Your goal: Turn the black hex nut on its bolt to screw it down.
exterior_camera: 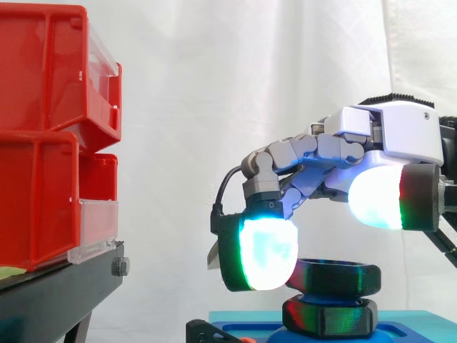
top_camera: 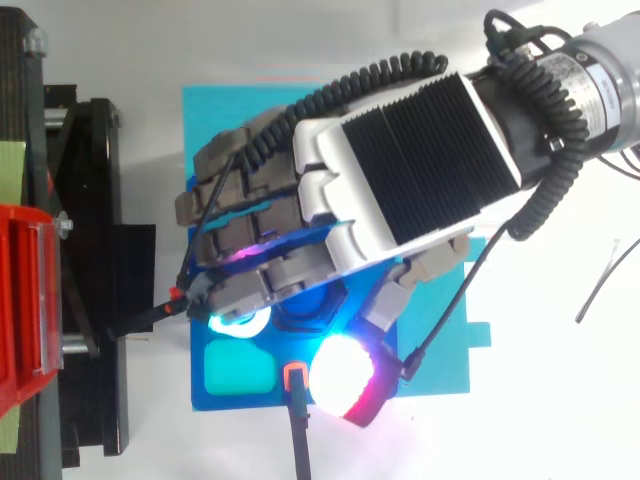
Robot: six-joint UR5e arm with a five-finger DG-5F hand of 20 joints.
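Hex nut (exterior_camera: 328, 318) axis vertical, hand (exterior_camera: 397, 134) above

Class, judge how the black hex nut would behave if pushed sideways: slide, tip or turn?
The black hex nut looks rigid, probably light plastic. Seated over the blue base, it should likely turn rather than slide or tip. Its flat sides probably aid grip.
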